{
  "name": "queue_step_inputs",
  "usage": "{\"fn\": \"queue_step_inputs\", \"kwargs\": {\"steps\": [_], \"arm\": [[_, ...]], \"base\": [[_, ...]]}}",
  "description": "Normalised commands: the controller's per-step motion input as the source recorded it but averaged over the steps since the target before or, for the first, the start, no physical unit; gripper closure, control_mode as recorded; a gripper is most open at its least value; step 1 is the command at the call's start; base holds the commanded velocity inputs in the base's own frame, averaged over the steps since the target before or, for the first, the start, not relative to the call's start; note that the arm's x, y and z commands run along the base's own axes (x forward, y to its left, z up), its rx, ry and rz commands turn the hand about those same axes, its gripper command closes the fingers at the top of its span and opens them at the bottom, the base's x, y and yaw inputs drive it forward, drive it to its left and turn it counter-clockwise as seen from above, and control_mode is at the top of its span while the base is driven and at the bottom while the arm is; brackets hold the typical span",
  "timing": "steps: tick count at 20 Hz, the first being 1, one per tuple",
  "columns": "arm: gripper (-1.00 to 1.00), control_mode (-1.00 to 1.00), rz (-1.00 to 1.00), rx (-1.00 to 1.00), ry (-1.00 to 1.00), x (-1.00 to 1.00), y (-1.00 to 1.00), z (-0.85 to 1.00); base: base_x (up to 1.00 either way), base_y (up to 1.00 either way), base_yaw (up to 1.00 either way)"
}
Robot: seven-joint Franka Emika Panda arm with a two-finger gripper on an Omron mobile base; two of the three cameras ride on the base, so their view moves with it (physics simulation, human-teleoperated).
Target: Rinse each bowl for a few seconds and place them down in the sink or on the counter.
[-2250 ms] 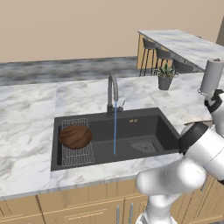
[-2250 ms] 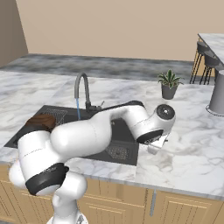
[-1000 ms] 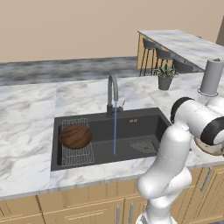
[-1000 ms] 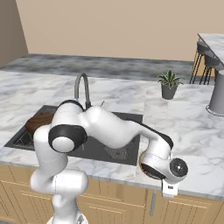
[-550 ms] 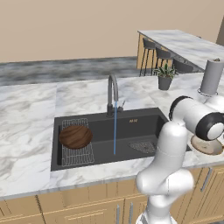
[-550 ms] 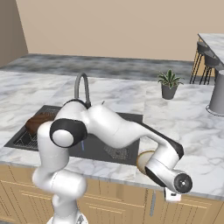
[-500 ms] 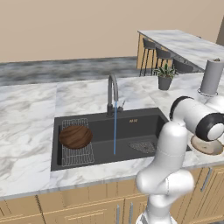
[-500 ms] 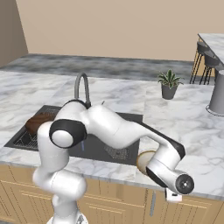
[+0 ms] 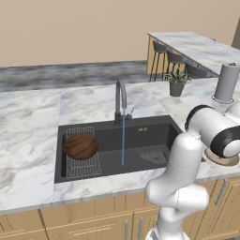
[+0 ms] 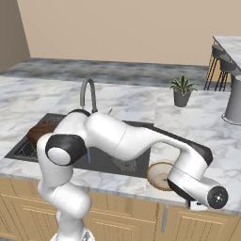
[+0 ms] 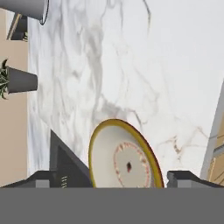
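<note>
Brown and wide, the wooden bowl (image 9: 81, 146) lies on the wire rack (image 9: 83, 163) at the left end of the black sink (image 9: 154, 139). No words or labels can be read anywhere. A thin blue stream of water (image 9: 123, 138) runs down from the grey tap (image 9: 120, 100) into the middle of the sink. A mesh strainer (image 9: 153, 157) sits on the sink floor to the right of the water.

Farther right, the small tan bowl (image 10: 160, 175) rests on the white marble desk (image 10: 202, 123), just beside the sink's right edge. In the hand view this tan bowl (image 11: 124, 156) shows its pale inside and yellow rim.

The gripper (image 11: 109, 179) is wide open, with one dark fingertip (image 11: 43, 179) on each side of the tan bowl. It holds nothing. I cannot tell if the fingertips touch the bowl.

A small plant pot (image 10: 181, 98) and a grey paper roll (image 9: 225, 83) stand at the back right of the desk.
</note>
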Motion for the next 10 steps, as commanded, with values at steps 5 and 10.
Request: {"fn": "queue_step_inputs", "kwargs": {"steps": [5, 10], "arm": [[-1.00, -1.00, 0.03, -0.01, -0.03, -0.08, 0.12, 0.79], [-1.00, -1.00, 0.05, -0.07, -0.03, -0.17, 0.49, 0.82]], "base": [[0.00, 0.00, 0.00], [0.00, 0.00, 0.00]]}}
